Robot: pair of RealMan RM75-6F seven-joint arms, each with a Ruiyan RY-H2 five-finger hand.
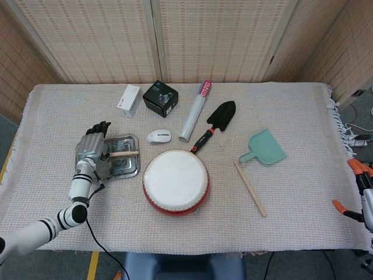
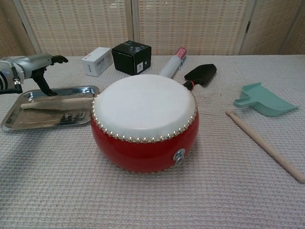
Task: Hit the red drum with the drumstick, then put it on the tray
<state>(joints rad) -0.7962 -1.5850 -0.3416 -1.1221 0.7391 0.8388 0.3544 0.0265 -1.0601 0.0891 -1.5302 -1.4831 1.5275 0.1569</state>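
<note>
The red drum (image 1: 176,182) (image 2: 144,121) with a white skin stands at the table's front middle. Left of it lies the metal tray (image 1: 129,166) (image 2: 14,119). A wooden drumstick (image 1: 125,154) (image 2: 52,103) lies across the tray, free of any grip. My left hand (image 1: 92,143) (image 2: 31,67) hovers over the tray's left end with its fingers spread, holding nothing. A second drumstick (image 1: 250,189) (image 2: 264,145) lies on the cloth right of the drum. Only a bit of my right hand (image 1: 364,198) shows at the head view's right edge, off the table.
Behind the drum are a white box (image 1: 129,100), a black box (image 1: 160,98), a white mouse (image 1: 158,136), a white tube (image 1: 195,111) and a black trowel (image 1: 217,122). A teal scoop (image 1: 264,147) lies at the right.
</note>
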